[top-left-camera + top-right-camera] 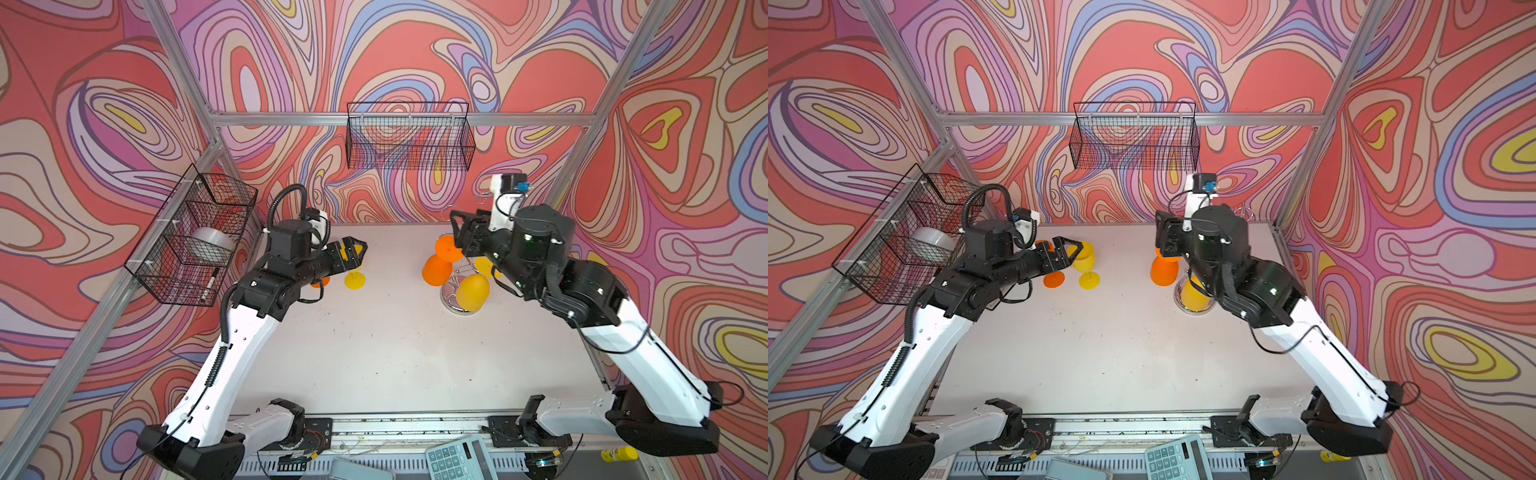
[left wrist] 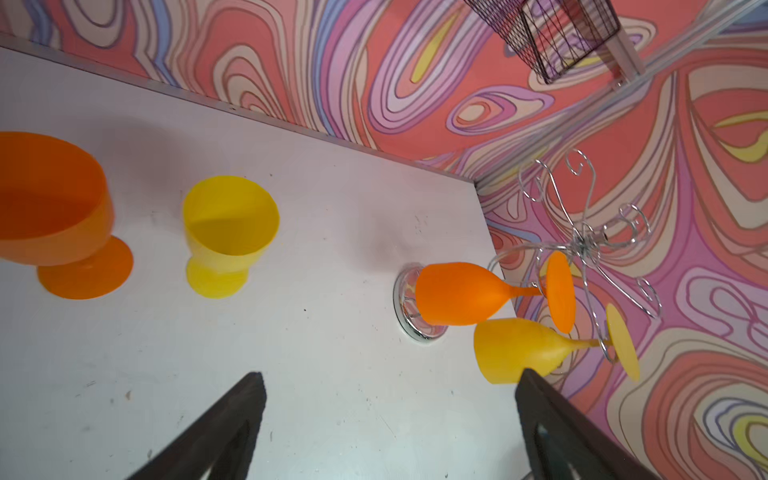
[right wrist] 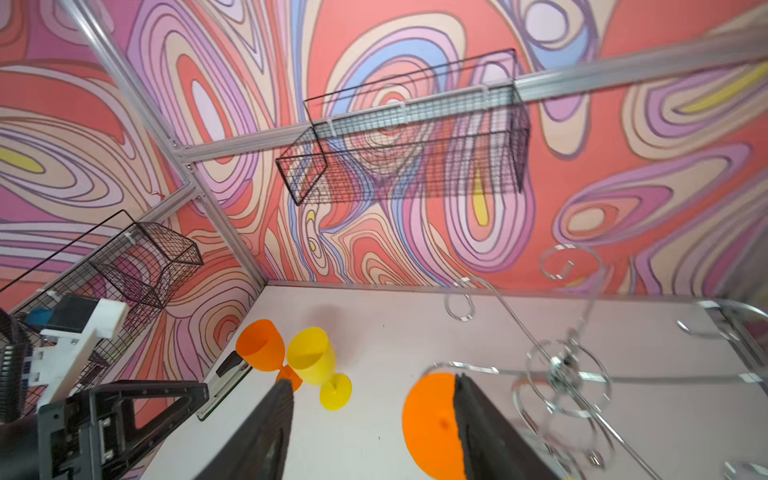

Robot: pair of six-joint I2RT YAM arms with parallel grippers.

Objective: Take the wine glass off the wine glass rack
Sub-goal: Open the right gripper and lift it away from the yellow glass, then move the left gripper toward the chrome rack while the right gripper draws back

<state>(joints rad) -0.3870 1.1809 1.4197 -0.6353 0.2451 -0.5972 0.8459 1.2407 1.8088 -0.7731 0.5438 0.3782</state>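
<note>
The left arm (image 1: 243,334) and right arm (image 1: 640,353) share white link shells, black joint housings and black bases, thin black cables tied alongside, a ribbed black hose (image 1: 279,198) on the left, and black cut-out jaws on the left gripper (image 2: 388,382).

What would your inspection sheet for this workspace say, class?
Surface: white table, scuffed.
Job's things: chrome rack holds hanging orange glass and hanging yellow glass; second orange glass, second yellow glass stand on table.
Clutter: calculator at front edge.
Grippers: left gripper open, empty; right gripper open, empty, above hanging orange glass's foot.
Cables: black conduit loops above left arm.
Surroundings: patterned walls, back mesh basket, side mesh basket.
</note>
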